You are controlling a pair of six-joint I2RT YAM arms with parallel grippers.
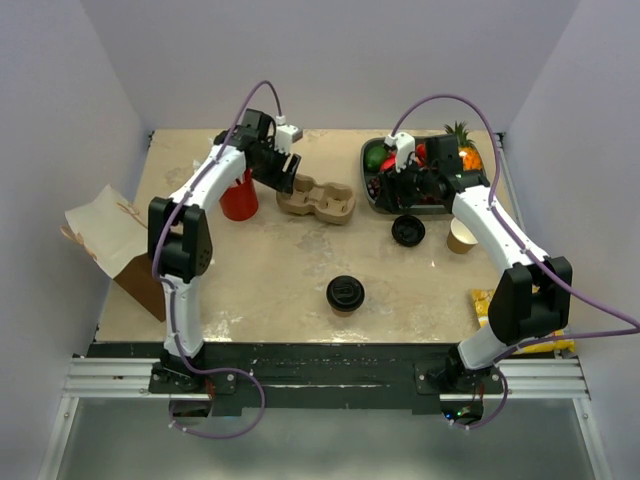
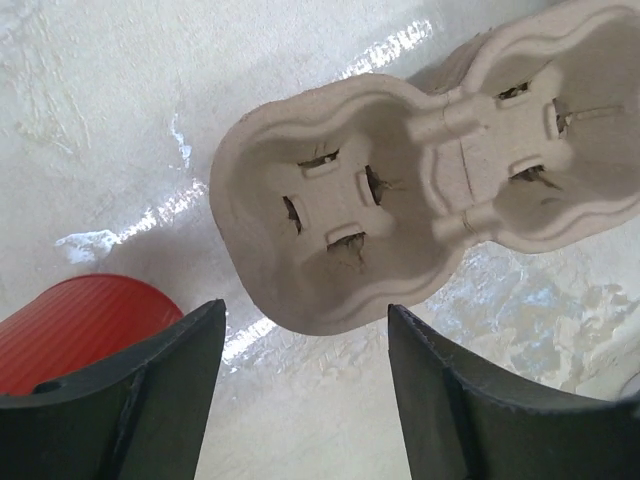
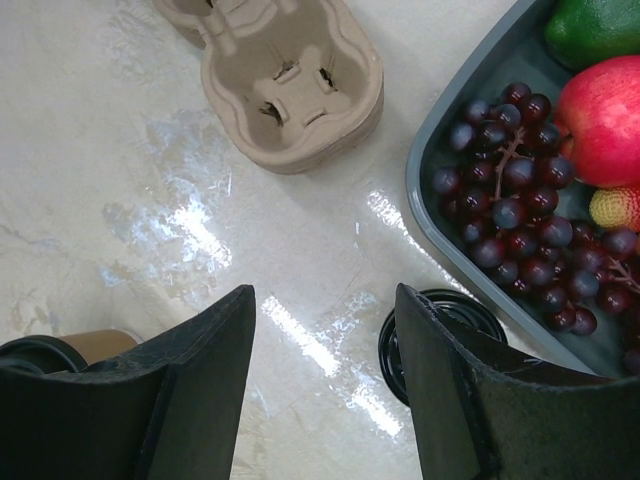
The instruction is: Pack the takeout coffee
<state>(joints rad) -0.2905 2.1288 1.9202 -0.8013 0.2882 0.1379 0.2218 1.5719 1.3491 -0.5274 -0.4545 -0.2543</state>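
The takeout coffee (image 1: 344,294), a tan cup under a round black lid, stands alone at the table's middle front, apart from both arms. In the right wrist view a slice of it (image 3: 70,346) shows behind my left-hand finger. A moulded pulp cup carrier (image 1: 317,199) lies at the back centre, both wells bare (image 2: 400,200). My left gripper (image 1: 285,175) hovers over the carrier's left end, open with nothing between its fingers (image 2: 305,330). My right gripper (image 1: 405,192) hangs beside the fruit tray, open and holding nothing (image 3: 325,300).
A loose black lid (image 1: 407,230) lies by the tray (image 1: 372,190), next to my right finger (image 3: 392,350). A lidless tan cup (image 1: 461,236) stands to its right. A red cup (image 1: 239,197) stands left of the carrier. A paper bag (image 1: 105,235) lies far left, a yellow packet (image 1: 484,305) front right.
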